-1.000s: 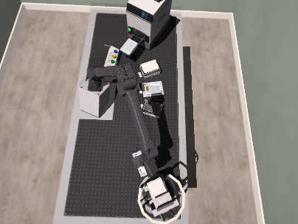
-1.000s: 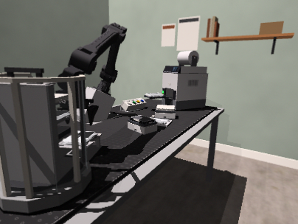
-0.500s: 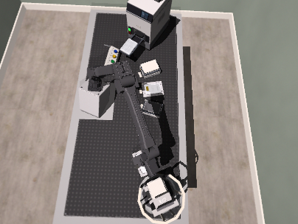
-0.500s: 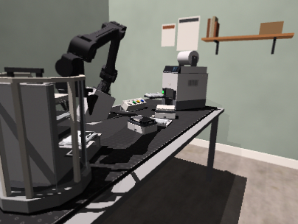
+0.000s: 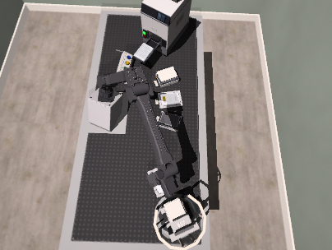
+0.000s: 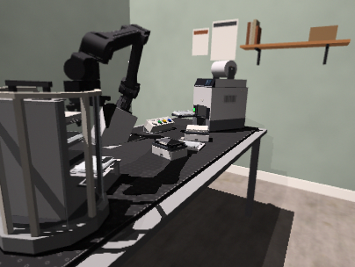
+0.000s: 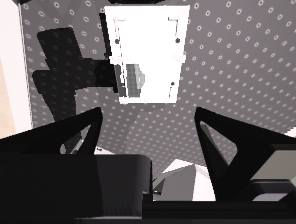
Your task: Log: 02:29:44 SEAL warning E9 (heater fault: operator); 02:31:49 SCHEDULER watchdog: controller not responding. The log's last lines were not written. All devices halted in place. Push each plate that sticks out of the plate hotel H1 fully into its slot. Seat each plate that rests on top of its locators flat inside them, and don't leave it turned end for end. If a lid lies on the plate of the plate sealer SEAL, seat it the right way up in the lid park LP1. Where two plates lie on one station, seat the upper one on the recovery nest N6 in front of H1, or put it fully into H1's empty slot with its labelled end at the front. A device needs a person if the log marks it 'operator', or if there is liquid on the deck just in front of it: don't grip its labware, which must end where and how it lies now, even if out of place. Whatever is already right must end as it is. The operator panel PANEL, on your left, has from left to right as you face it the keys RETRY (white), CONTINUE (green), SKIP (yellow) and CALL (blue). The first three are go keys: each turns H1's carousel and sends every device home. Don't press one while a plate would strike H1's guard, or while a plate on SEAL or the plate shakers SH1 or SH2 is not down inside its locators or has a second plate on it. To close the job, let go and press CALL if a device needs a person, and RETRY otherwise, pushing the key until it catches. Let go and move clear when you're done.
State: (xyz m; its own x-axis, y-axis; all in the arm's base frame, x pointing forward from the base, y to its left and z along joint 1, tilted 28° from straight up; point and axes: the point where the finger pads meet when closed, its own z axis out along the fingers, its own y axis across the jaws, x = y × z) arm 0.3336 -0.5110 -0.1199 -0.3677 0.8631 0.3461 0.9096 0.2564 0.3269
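Note:
My gripper [image 5: 104, 91] is wide open and empty, and it also shows in the exterior view [image 6: 121, 105]. It hangs over a white station [image 5: 107, 108] at the deck's near end, beside the plate hotel. In the wrist view the open fingers frame the station's white top [image 7: 146, 52], which carries small locator marks and a grey patch. The operator panel [image 5: 125, 62] with its coloured keys lies just beyond the white block at the deck's left edge. The sealer [image 5: 164, 22] stands at the far end with a pale plate [image 5: 144, 52] on its stage.
Three stations line the right side: one with a white plate [image 5: 168, 76], one with a labelled white plate [image 5: 170, 99], and one dark [image 5: 170, 120]. The round plate hotel [image 5: 178, 222] stands at the near end, with a plate [image 6: 94, 167] low between its guard posts.

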